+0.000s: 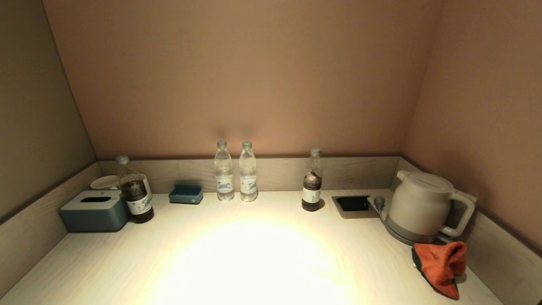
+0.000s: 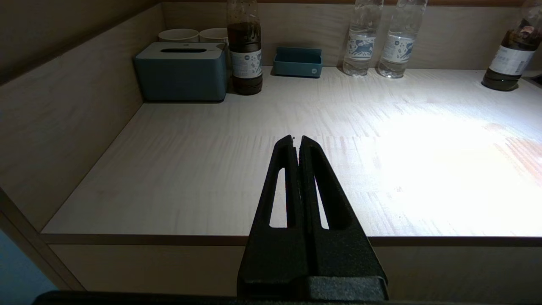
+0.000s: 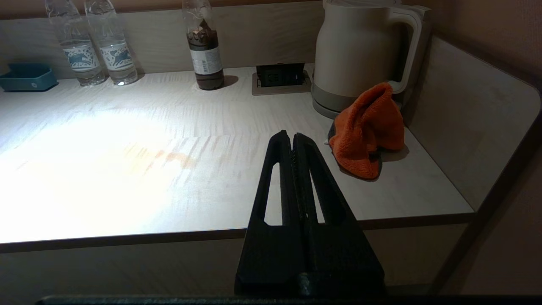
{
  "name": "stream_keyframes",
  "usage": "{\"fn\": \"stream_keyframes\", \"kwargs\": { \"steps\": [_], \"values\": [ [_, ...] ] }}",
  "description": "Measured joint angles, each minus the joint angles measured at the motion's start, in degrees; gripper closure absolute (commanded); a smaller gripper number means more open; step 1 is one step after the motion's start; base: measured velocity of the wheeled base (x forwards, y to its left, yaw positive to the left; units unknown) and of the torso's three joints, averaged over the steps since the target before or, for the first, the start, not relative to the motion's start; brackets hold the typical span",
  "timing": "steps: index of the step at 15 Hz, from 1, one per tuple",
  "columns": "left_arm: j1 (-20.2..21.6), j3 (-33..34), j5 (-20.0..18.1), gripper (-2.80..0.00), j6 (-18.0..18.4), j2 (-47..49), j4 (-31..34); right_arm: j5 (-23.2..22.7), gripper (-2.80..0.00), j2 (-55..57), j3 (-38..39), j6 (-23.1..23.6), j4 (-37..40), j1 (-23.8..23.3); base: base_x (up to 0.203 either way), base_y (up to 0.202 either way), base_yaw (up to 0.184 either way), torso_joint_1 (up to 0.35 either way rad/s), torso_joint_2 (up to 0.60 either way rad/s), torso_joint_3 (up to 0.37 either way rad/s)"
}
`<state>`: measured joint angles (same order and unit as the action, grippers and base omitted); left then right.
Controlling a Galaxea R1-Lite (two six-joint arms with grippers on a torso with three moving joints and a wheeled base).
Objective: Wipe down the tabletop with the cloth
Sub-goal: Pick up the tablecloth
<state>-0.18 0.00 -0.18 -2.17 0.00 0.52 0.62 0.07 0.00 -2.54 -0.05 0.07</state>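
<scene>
While both jaws sit clenched off the table [image 3: 127, 169], right gripper [image 3: 292, 137] near crumpled cloth [image 3: 366, 131], kettle [image 3: 360, 51] just beyond, left gripper [image 2: 296, 142] parked.

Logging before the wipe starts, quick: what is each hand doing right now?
Left hand: closed, holding nothing, in front of the table edge.
Right hand: closed, holding nothing, short of the orange cloth.

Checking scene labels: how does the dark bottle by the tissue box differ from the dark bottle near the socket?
The left dark bottle touches the tissue box; the right dark bottle stands alone. Dark liquid fills about half of each. Both stand upright, capped, with pale labels.
</scene>
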Motion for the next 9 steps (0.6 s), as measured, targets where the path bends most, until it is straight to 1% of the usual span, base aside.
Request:
{"fn": "stream_keyframes", "kwargs": {
  "steps": [3,6,8,9],
  "values": [
    [0.0,0.0,0.0,0.0,0.0,0.0,0.0,0.0,0.0,0.0,0.0,0.2,0.0,0.0,0.0,0.0,0.0,0.0,0.0,0.0],
    [0.0,0.0,0.0,0.0,0.0,0.0,0.0,0.1,0.0,0.0,-0.4,1.5,0.3,0.0,0.0,0.0,0.0,0.0,0.0,0.0],
    [0.0,0.0,0.0,0.0,0.0,0.0,0.0,-0.1,0.0,0.1,-2.1,2.5,1.2,0.0,0.0,0.0,0.0,0.0,0.0,0.0],
    [0.0,0.0,0.0,0.0,0.0,0.0,0.0,-0.4,0.0,0.1,-4.4,2.7,1.6,0.0,0.0,0.0,0.0,0.0,0.0,0.0]
  ]
}}
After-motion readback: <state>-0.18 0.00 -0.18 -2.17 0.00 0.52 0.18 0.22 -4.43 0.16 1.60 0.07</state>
